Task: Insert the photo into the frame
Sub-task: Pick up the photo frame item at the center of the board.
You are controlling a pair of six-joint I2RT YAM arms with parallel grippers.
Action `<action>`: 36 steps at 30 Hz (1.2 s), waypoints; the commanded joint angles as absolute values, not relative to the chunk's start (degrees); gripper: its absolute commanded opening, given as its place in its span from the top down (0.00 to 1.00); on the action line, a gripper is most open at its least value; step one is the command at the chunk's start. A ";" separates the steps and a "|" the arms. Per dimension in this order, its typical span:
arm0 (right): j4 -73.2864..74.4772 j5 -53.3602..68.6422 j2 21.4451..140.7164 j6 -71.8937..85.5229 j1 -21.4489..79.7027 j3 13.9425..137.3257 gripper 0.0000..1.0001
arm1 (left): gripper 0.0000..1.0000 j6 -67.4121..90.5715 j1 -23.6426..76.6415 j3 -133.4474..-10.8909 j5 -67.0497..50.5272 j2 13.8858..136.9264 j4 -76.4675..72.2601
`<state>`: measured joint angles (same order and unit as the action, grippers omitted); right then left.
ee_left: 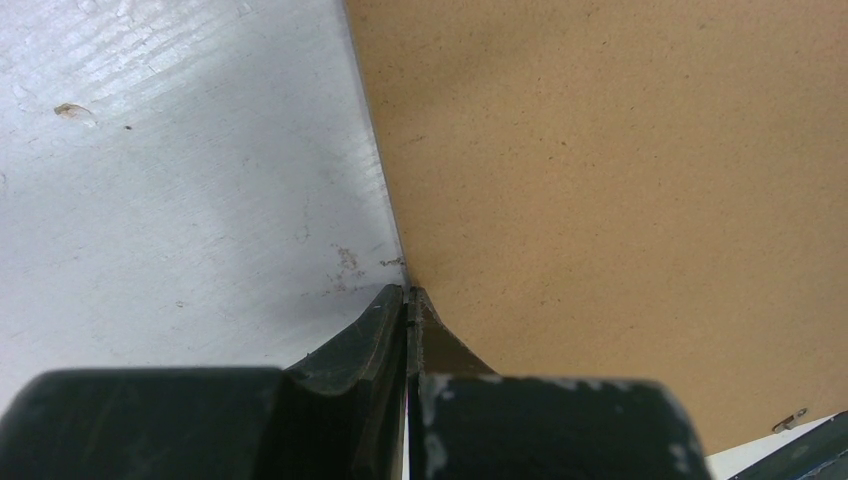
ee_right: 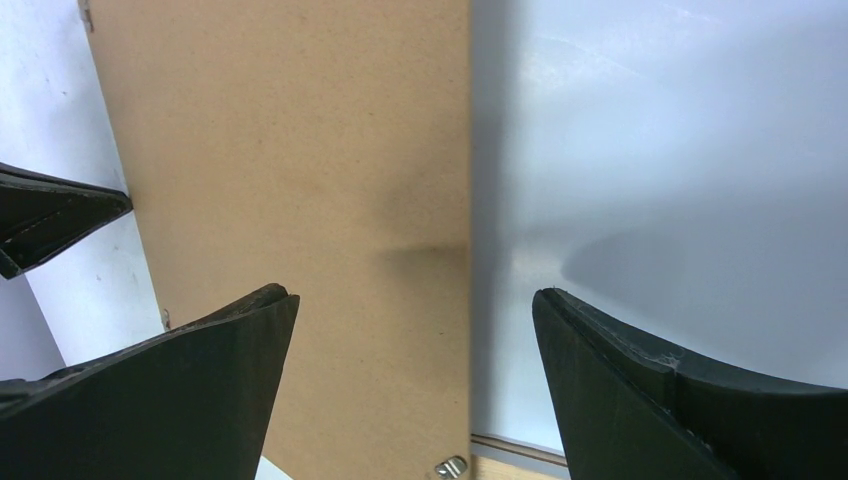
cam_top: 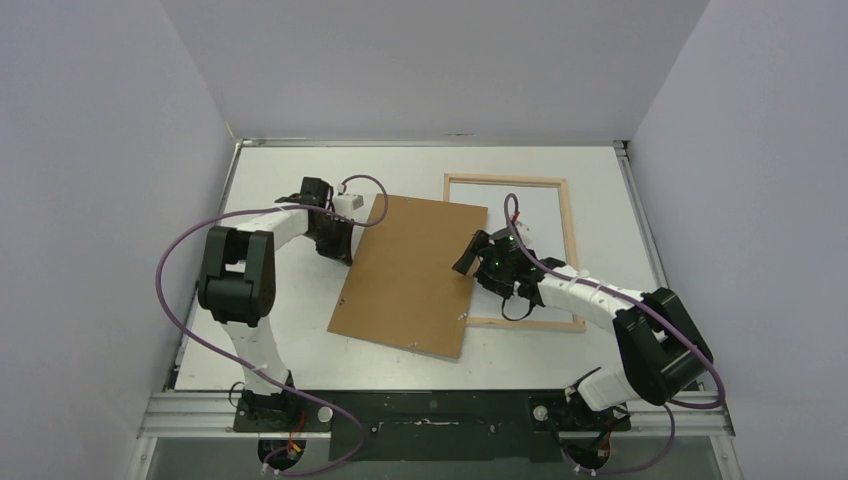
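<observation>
Pressing together with no gap, the left gripper's [ee_left: 408, 292] black fingers [ee_left: 372, 335] are touching the thin left edge of the brown fibreboard panel [cam_top: 410, 275], seemingly clamping nothing. The right gripper [ee_right: 415, 295] is hanging wide open and empty over the panel's matte, speckled right edge. The panel is lying askew on the table [cam_top: 290, 330], covering the left bar of the pale wooden frame [cam_top: 505, 180] at the far right. A smooth white surface [cam_top: 545, 225] is filling the frame; whether it is the photo's back is unclear.

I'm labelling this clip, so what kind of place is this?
Probably a robot lab test cell: plain pale walls box in a white table, and a left arm and right arm are bolted at its near edge.
</observation>
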<state>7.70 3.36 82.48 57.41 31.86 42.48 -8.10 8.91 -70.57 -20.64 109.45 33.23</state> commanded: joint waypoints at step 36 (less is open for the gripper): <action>-6.31 9.28 83.60 59.07 30.64 36.00 0.42 | 1.00 -9.32 7.47 -70.28 -20.48 112.94 38.58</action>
